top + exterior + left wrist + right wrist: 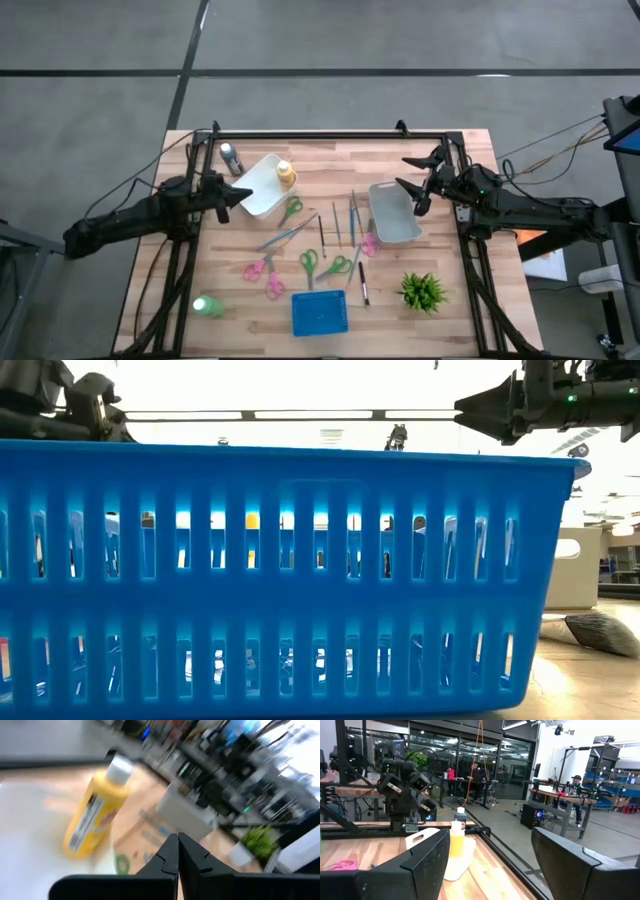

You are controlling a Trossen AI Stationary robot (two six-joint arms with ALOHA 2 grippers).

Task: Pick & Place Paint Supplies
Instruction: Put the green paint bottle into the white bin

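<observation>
A yellow squeeze bottle (286, 176) stands upright in the far corner of a white tray (258, 190). Beyond the tray, a dark grey bottle (231, 158) stands on the table. A green bottle (207, 306) is at the near left. Several thin brushes (335, 224) lie flat mid-table. My left gripper (244, 194) is shut and empty at the tray's left side, facing the yellow bottle (97, 810). My right gripper (404, 172) hangs open and empty over the far end of a grey bin (393, 214).
Pink and green scissors (310, 262) lie among the brushes. A blue slotted basket (320, 313) stands at the near edge and fills the low view (300, 580). A small potted plant (422, 290) stands near right. A dark frame rail (330, 134) lines the far edge.
</observation>
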